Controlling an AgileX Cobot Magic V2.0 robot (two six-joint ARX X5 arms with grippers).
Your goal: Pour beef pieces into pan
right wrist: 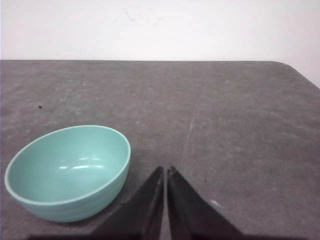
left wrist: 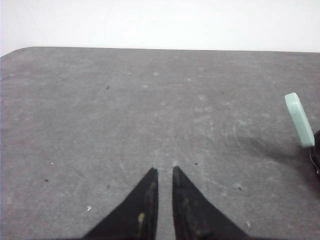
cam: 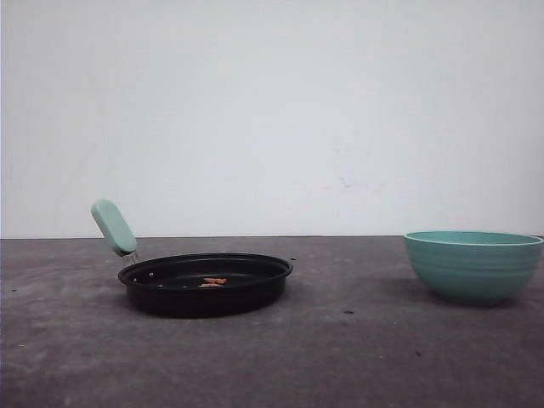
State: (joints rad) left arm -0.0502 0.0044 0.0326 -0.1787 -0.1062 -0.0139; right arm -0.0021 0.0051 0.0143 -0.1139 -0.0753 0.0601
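While the beef pieces [cam: 212,281] lie inside the pan [cam: 205,285], its mint handle [cam: 114,227] rises from its left rim. Right of the pan, well apart, stands a teal bowl [cam: 473,265]. Left gripper [left wrist: 164,172] and right gripper [right wrist: 165,170] each hover over bare table [cam: 357,357], fingers nearly pressed together, pinching nothing.

The pan [cam: 205,285] looks smooth, semi-gloss black, its handle [cam: 114,227] matt mint plastic. The teal bowl [right wrist: 67,172] is glossy, faintly ribbed outside. The desk [cam: 357,357] is matt grey, scuffed and speckled. Both tools look matt black.
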